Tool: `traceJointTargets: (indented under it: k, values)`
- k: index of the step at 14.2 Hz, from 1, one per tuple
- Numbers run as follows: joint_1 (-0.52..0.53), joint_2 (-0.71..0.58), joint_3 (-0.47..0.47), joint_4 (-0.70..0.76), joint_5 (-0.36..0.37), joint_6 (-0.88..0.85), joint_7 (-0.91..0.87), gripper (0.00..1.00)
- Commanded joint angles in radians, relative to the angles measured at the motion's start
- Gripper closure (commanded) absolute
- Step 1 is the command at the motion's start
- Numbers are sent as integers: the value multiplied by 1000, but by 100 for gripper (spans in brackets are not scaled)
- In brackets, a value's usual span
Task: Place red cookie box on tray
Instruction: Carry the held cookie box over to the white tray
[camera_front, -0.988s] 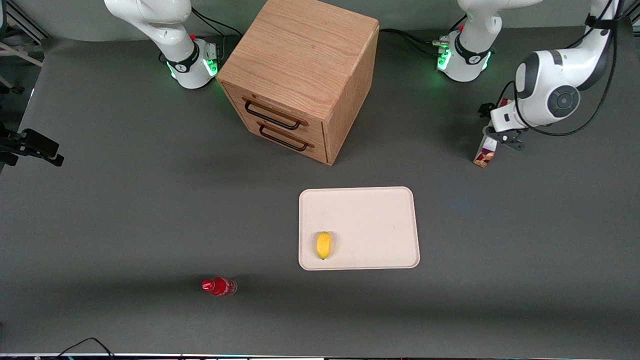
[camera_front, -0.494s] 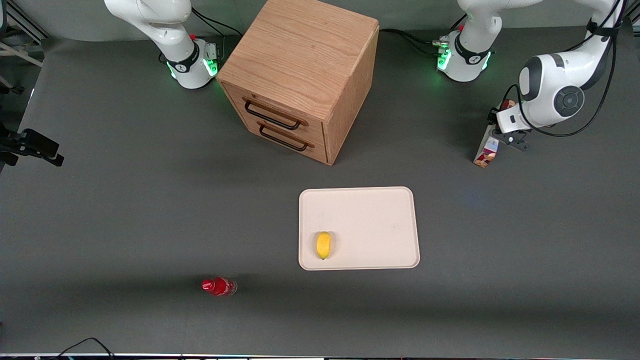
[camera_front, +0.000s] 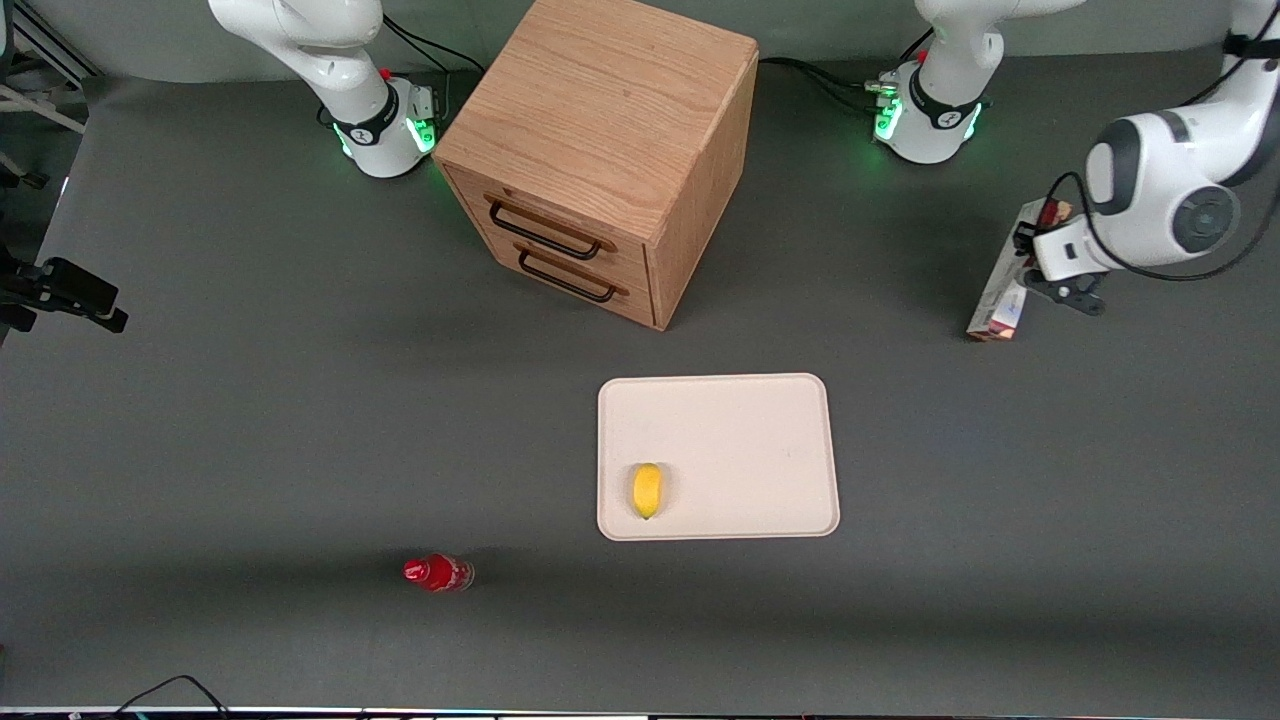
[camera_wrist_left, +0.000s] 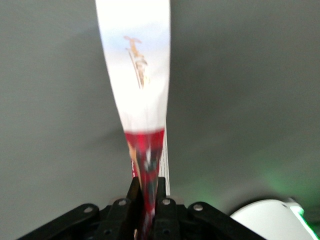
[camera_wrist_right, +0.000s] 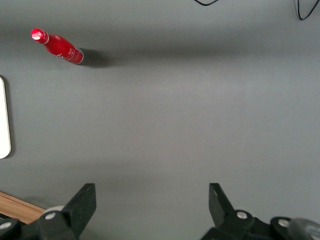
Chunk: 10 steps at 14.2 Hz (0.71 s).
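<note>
My left gripper is shut on the red cookie box, a thin flat box held on edge that hangs down from the fingers toward the table. I cannot tell whether its lower end touches the table. In the left wrist view the gripper pinches the box at its red end, and the white printed face stretches away from it. The cream-white tray lies nearer the front camera, well apart from the box and toward the table's middle.
A yellow lemon lies on the tray near its corner. A small red bottle lies nearer the front camera, toward the parked arm's end. The wooden drawer cabinet stands farther back, beside the arm bases.
My left gripper has closed on the cookie box. The box has turned and now shows its white face.
</note>
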Motion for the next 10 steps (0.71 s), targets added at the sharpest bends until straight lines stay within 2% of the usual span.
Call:
traceJointTargets:
  k: [1, 2, 6, 10]
  values:
    - [-10, -1, -6, 229, -82, -215, -18, 100]
    - [-10, 16, -32, 330, -108, -288, -67, 100]
    - [-12, 154, -170, 709, -118, -508, -393, 100]
    - [-13, 332, -350, 959, -144, -502, -801, 100]
